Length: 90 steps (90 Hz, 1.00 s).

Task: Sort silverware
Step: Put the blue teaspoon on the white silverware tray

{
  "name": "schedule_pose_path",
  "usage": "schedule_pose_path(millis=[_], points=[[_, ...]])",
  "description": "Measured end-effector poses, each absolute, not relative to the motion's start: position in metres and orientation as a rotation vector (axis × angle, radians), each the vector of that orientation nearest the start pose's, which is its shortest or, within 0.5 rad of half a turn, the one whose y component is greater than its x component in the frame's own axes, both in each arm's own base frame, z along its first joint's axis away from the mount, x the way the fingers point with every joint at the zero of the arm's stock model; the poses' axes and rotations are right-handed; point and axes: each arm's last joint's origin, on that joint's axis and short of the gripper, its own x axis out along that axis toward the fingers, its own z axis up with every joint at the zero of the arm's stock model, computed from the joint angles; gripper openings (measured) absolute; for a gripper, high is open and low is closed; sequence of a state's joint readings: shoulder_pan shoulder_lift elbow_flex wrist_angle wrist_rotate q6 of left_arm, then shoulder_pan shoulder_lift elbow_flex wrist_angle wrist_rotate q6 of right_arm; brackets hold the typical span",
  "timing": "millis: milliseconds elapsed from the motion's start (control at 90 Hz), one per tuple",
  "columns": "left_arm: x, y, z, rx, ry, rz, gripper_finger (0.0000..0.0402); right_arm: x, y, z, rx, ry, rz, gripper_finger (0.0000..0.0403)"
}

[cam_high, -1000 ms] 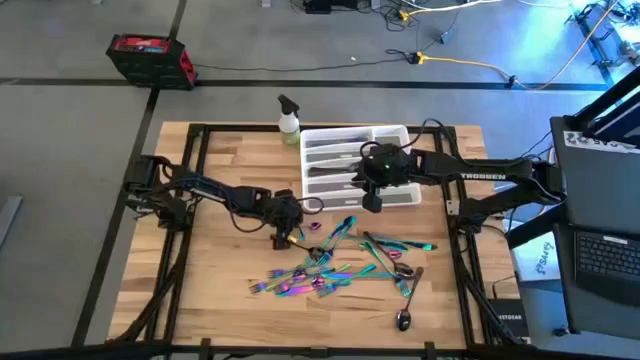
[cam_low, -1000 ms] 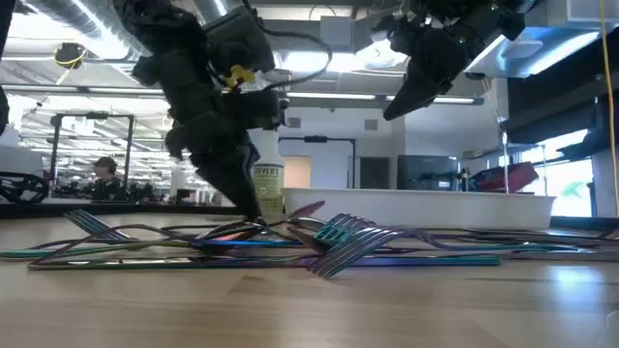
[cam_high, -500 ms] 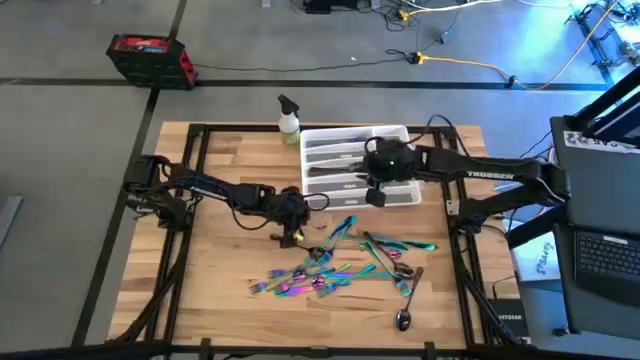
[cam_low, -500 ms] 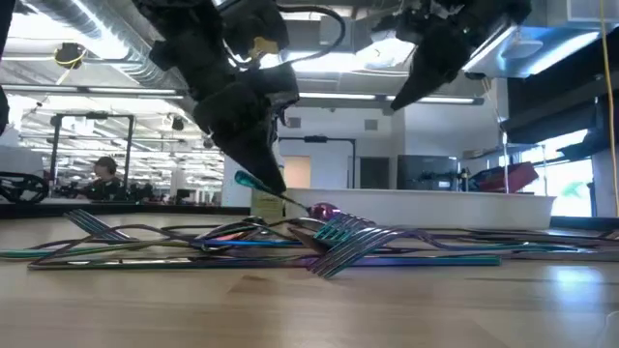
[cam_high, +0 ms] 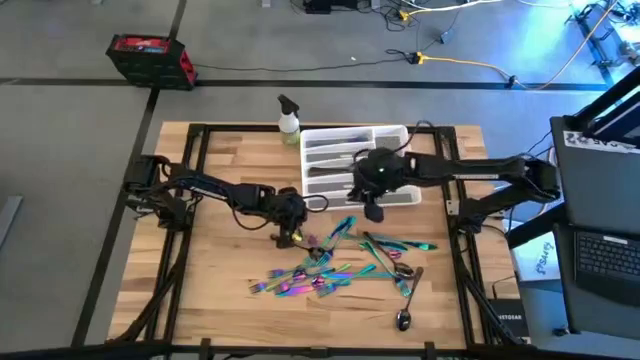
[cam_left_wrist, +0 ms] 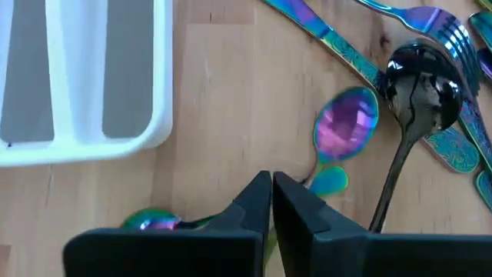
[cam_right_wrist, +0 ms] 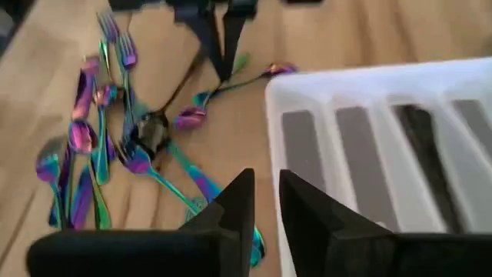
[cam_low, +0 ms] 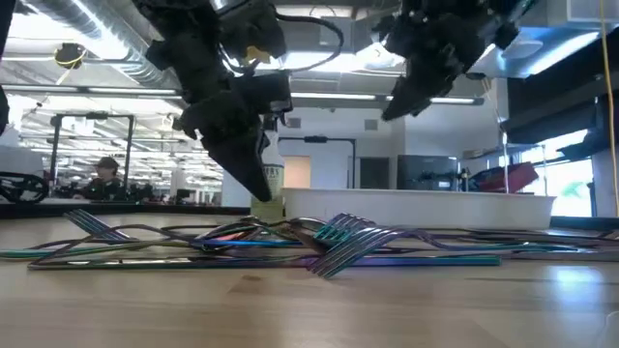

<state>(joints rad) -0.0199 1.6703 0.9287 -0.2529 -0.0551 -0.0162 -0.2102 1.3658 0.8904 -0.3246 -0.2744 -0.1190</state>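
The silverware (cam_high: 345,262) lies in a loose heap on the tabletop (cam_high: 220,290), on the near side of the white tray (cam_high: 310,170), and the piece that matters most is a small spoon (cam_left_wrist: 347,127) at the heap's edge closest to the tray. The left tool (cam_high: 291,234) hangs just above the tabletop between the tray's front corner and that spoon; its jaws are pressed together with nothing visibly clamped between the tips. In the left wrist view the spoon's purple bowl lies just ahead of the tips and slightly to one side, its handle running back toward the tool, so the long axis is roughly in line with the tool's reach rather than across it. A dark spoon (cam_left_wrist: 421,81) lies right beside it, farther from the tray. The right tool (cam_high: 373,208) hovers over the tray's front edge, well above the tabletop, its jaws slightly parted and empty. The left tool is plainly the nearer one; to take the spoon it would likely need to open and turn to straddle the handle.
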Motion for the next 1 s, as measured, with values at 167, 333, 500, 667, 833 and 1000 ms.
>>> schedule_pose_path(millis=[167, 333, 500, 667, 833, 1000], points=[[0.319, -0.007, 0.163, 0.020, 1.007, 0.005, 0.0001, 0.286, -0.051, 0.218, 0.075, 0.792, 0.118, 0.0046], [0.317, -0.016, 0.162, 0.086, 1.021, -0.081, 0.0023, 0.288, -0.051, 0.216, 0.094, 0.798, 0.117, 0.0046], [0.316, -0.023, 0.161, 0.099, 1.023, -0.099, 0.0070, 0.289, -0.051, 0.216, 0.091, 0.784, 0.116, 0.0046], [0.316, -0.023, 0.161, 0.111, 1.025, -0.065, 0.0105, 0.289, -0.051, 0.216, 0.094, 0.787, 0.116, 0.0046], [0.311, -0.022, 0.152, 0.070, 1.035, -0.022, 0.0120, 0.288, -0.051, 0.216, 0.116, 0.798, 0.108, 0.0046], [0.308, -0.026, 0.149, 0.072, 1.043, -0.004, 0.0135, 0.288, -0.051, 0.216, 0.119, 0.799, 0.108, 0.0046]])
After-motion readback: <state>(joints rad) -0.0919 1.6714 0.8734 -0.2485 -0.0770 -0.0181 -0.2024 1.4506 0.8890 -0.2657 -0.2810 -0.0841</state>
